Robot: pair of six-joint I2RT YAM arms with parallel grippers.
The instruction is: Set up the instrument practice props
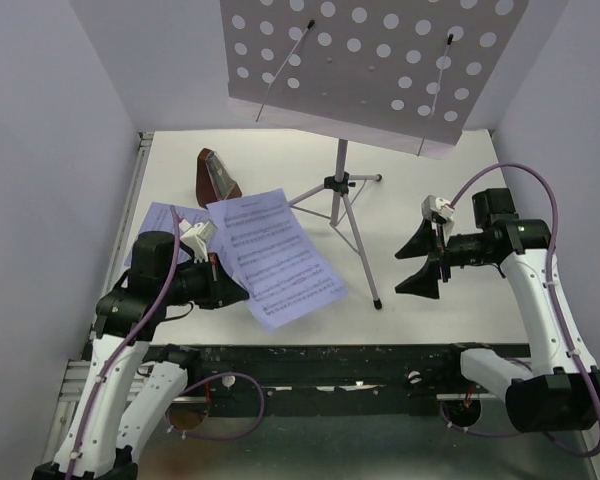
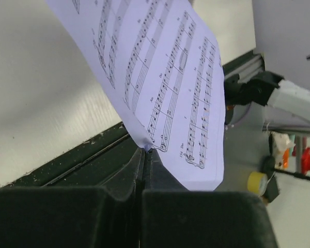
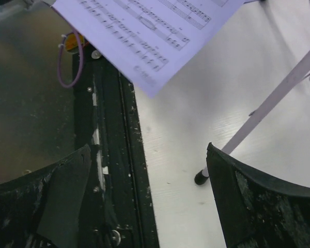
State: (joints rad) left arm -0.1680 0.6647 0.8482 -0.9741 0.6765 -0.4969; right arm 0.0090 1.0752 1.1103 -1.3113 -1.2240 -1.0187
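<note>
The pale lilac perforated music stand stands on its thin tripod at the back centre. My left gripper is shut on the edge of a lavender sheet-music page and holds it raised above the table; the pinch shows in the left wrist view, with the page hanging past the fingers. A second lavender page lies flat under the left arm. The brown pyramid metronome stands at the back left. My right gripper is open and empty, right of the tripod's near leg.
Grey walls close in the table on the left, right and back. A black rail runs along the near edge and also shows in the right wrist view. The tripod foot rests near the front centre.
</note>
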